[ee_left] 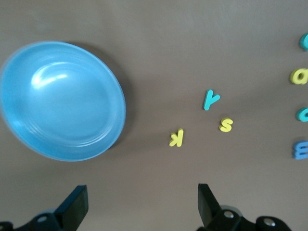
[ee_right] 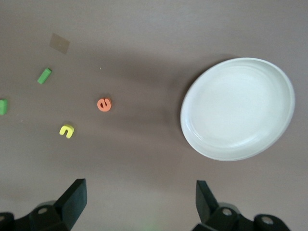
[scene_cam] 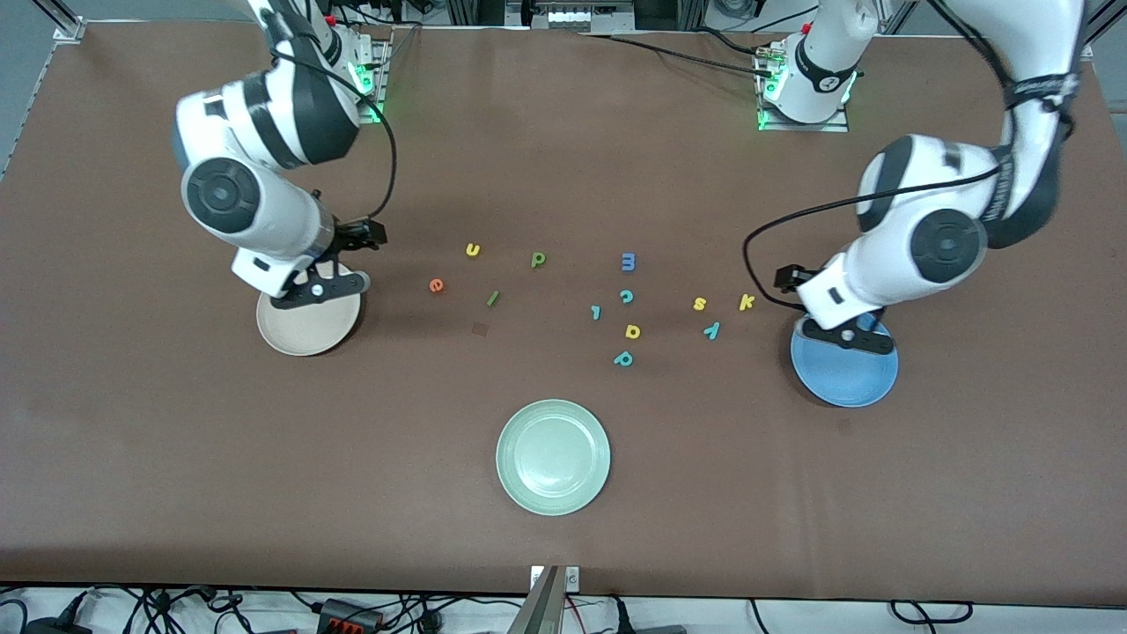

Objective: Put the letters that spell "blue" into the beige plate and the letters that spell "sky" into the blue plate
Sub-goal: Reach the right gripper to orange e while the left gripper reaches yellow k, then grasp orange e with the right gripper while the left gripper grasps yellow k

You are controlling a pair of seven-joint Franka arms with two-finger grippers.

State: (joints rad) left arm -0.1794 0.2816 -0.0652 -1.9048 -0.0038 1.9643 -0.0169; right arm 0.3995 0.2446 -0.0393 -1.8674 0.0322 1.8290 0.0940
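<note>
Jaws of both grippers gape empty: left gripper (scene_cam: 843,337) over table beside blue plate (scene_cam: 850,380), right gripper (scene_cam: 317,291) over table beside beige plate (scene_cam: 304,333).

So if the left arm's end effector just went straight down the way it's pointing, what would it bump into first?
Probably the table. The left end effector hangs open beside the plate's edge nearest the robots, pointing down. Its wrist view shows bare table between the fingers, so it would likely touch the table beside the plate.
</note>
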